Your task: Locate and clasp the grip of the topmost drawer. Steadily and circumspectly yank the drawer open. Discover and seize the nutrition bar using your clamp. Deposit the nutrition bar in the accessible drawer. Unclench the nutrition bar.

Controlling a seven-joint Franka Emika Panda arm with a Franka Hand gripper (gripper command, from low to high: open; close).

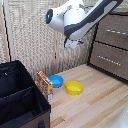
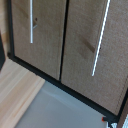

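While the arm (image 1: 82,17) hangs high in the exterior view, its claw (image 1: 73,44) points down and toward the dresser (image 1: 112,45), clear of every object; whether its fingers are spread or pressed together cannot be told. To the exterior view's right stands the dresser, with the top drawer (image 1: 114,31) shut above a like drawer (image 1: 110,59), each bearing a pale bar handle. The wrist view shows both drawer fronts closed, their thin handles (image 2: 101,39) light against grey-brown wood. Below the claw, on the wooden surface (image 1: 95,107), lie a yellow bowl (image 1: 74,88) and, just beside it, a blue bowl (image 1: 56,80). The bar (image 1: 45,85) stands upright, near the blue bowl and against a black bin (image 1: 20,100) at the exterior view's left.
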